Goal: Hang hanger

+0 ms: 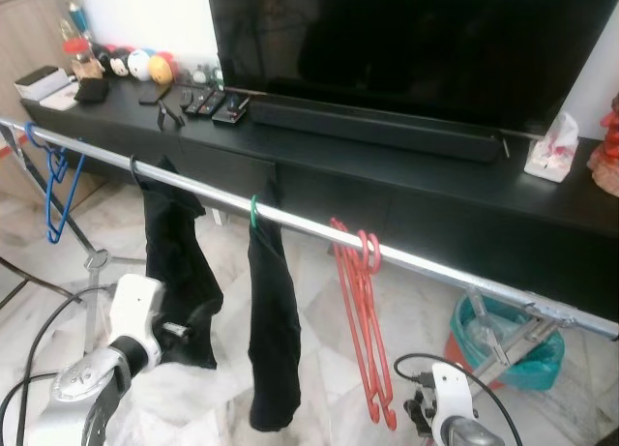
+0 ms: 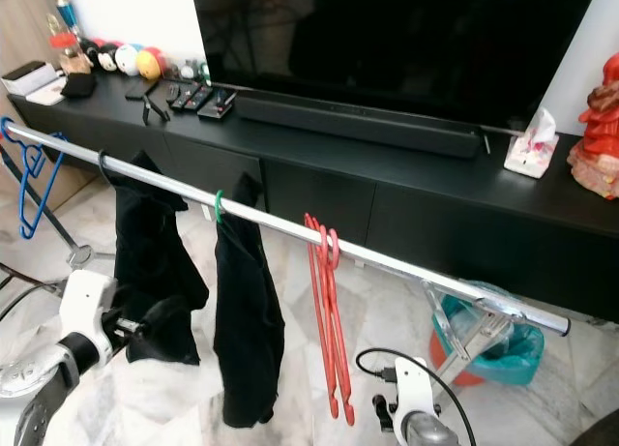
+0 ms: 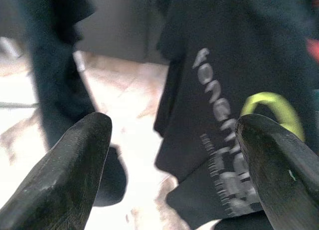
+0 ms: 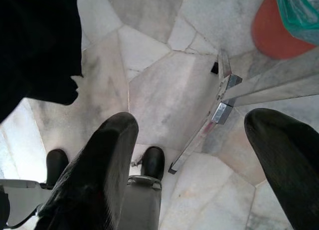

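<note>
Before black cabinet (image 1: 406,190): rail (image 1: 290,219) (marble floor (image 4: 164,90)).

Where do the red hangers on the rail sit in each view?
Left eye view: red hangers hang from the metal rail, right of centre, beside the black garment.
Right eye view: same hangers, near centre.
Left wrist view: a blurred red patch at one edge, too unclear to tell.
Right wrist view: not in it.
Shared landmark: the rail.

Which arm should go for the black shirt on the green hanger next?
Left, probably. The left tool is open and faces the black shirt on the green hanger; the right tool points at the floor near the rack's foot.
</note>
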Motion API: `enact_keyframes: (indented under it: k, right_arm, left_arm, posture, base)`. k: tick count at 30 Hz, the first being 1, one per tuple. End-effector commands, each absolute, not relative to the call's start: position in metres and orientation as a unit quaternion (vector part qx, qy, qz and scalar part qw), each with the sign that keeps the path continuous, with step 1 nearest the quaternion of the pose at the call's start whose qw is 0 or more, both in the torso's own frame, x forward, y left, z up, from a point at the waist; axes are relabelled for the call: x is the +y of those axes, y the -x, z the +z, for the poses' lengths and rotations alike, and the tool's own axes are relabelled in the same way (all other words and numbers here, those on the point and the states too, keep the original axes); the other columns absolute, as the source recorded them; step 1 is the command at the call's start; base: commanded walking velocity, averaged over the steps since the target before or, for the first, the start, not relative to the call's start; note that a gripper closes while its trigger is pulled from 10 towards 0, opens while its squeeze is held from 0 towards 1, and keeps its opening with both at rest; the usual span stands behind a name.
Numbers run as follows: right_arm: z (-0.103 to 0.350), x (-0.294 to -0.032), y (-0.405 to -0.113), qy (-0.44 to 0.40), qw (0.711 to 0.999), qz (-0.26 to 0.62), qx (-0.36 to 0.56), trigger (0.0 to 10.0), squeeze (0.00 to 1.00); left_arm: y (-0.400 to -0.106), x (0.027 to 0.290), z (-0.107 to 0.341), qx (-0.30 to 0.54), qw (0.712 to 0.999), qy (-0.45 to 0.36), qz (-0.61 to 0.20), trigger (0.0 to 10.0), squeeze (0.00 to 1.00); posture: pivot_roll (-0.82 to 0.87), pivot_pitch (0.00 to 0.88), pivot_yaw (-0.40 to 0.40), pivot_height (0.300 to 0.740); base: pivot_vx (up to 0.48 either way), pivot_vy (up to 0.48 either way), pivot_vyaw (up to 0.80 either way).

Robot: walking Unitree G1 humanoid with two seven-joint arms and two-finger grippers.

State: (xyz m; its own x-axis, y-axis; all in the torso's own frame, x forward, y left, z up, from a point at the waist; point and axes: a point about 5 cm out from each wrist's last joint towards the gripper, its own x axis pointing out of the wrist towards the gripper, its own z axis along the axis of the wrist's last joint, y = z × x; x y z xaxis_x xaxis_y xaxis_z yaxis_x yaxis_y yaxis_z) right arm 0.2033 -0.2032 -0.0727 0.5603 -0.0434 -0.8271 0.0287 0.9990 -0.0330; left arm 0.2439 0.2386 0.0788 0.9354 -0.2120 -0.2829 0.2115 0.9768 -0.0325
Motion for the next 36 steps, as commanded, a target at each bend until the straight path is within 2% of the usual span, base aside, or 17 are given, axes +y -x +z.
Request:
enact_keyframes:
  k: [1,3,6,9,13,18,23,26,36]
  right_arm:
    - [-0.074,-0.203,-0.202,0.011,0.882,-0.019,0.471,10.0,0.00]
    - [-0.074,-0.203,-0.201,0.011,0.882,-0.020,0.471,10.0,0.00]
    - [-0.074,-0.203,-0.201,0.012,0.881,-0.018,0.472,10.0,0.00]
    - [-0.074,-0.202,-0.201,0.011,0.881,-0.019,0.472,10.0,0.00]
    - [-0.074,-0.202,-0.201,0.011,0.881,-0.020,0.472,10.0,0.00]
    - [-0.075,-0.201,-0.200,0.009,0.881,-0.024,0.472,10.0,0.00]
    - [-0.076,-0.201,-0.198,0.006,0.880,-0.027,0.475,10.0,0.00]
    - [-0.077,-0.201,-0.197,0.003,0.879,-0.030,0.475,10.0,0.00]
    - [-0.079,-0.200,-0.193,-0.001,0.876,-0.038,0.480,10.0,0.00]
  left_arm:
    - [-0.240,0.246,0.071,0.144,0.987,0.001,-0.071,10.0,0.00]
    - [-0.237,0.251,0.058,0.152,0.988,0.004,-0.030,10.0,0.00]
    - [-0.234,0.246,0.028,0.195,0.980,0.003,-0.027,10.0,0.00]
    - [-0.225,0.233,-0.018,0.302,0.951,-0.040,-0.047,10.0,0.00]
    - [-0.219,0.228,-0.035,0.339,0.939,-0.038,-0.045,10.0,0.00]
    - [-0.199,0.217,-0.062,0.416,0.906,-0.053,-0.058,10.0,0.00]
    - [-0.184,0.218,-0.075,0.458,0.887,-0.048,-0.028,10.0,0.00]
    - [-0.181,0.220,-0.077,0.463,0.886,-0.031,-0.003,10.0,0.00]
    - [-0.168,0.213,-0.087,0.489,0.871,-0.043,-0.009,10.0,0.00]
  posture:
    - [0.03,0.000,0.004,0.740]
    - [0.04,0.000,0.002,0.740]
    - [0.04,0.000,-0.004,0.740]
    - [0.03,0.000,0.001,0.740]
    - [0.02,0.000,0.004,0.740]
    - [0.01,0.000,0.009,0.740]
    - [0.01,0.000,0.012,0.740]
    - [0.01,0.000,0.013,0.740]
    - [0.00,0.000,0.010,0.740]
  base:
    - [0.000,0.000,0.00]
    - [0.000,0.000,0.00]
    - [0.000,0.000,0.00]
    - [0.000,0.000,0.00]
    - [0.000,0.000,0.00]
    - [0.000,0.000,0.00]
    - [0.000,0.000,0.00]
    - [0.000,0.000,0.00]
    - [0.000,0.000,0.00]
